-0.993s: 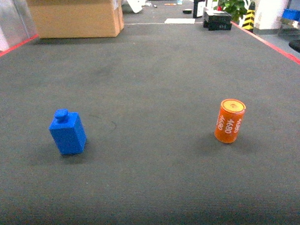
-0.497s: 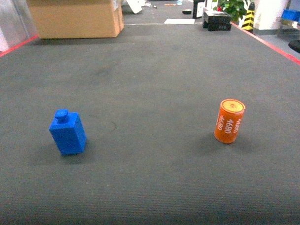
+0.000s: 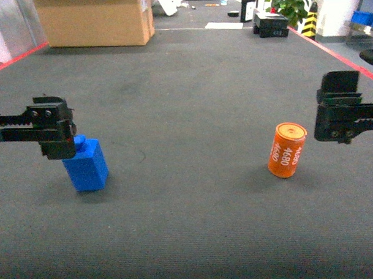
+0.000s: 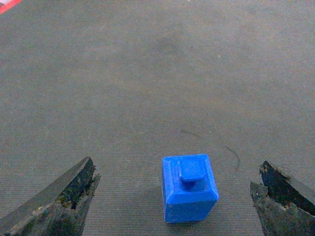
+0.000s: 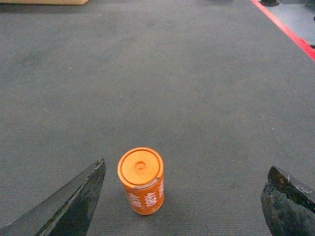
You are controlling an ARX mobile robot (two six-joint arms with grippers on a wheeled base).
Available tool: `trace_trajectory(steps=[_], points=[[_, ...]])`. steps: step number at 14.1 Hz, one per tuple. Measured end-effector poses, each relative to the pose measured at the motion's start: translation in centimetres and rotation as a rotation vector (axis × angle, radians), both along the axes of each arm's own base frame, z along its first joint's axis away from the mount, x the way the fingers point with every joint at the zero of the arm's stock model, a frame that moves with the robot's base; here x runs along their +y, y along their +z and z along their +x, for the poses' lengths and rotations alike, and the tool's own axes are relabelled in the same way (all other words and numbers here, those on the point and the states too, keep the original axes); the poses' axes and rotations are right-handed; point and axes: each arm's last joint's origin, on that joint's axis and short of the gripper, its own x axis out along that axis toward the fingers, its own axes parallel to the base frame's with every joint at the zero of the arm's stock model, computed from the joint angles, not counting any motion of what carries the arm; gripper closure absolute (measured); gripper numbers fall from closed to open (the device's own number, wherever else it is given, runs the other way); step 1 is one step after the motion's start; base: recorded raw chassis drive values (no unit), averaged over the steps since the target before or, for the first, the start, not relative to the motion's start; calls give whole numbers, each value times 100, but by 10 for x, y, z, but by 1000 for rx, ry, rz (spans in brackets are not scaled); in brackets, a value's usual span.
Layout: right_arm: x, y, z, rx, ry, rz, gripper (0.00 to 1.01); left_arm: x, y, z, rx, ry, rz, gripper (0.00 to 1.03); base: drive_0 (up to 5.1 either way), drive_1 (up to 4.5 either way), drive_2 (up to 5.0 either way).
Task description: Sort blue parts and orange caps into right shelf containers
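A dark grey mat [image 3: 191, 84] fills the view, and no shelf bins are visible — by the look of it, sorting has not begun. The left gripper [image 4: 182, 196] is spread wide around the upright blue part [image 4: 189, 188]. The right gripper [image 5: 182, 196] is equally wide; the orange cap [image 5: 141, 180] stands left of its centre.

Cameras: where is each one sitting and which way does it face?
Head: on the robot, slanting down at the mat; both claws show.
Left wrist: above the open left claw, facing the blue part.
Right wrist: above the open right claw, facing the orange cap.
Shared: head also shows part and cap.
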Motion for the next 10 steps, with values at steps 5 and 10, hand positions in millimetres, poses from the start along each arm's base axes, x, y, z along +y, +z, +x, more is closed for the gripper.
trace_trajectory(steps=[5,10], points=[[7,-10,32,39,0,23,3,-6,-13,32,44,-14,-20,5,0,0,0],[16,-24,53,73,9,14,3,-5,-26,47,76,-11,-21,5,0,0,0]])
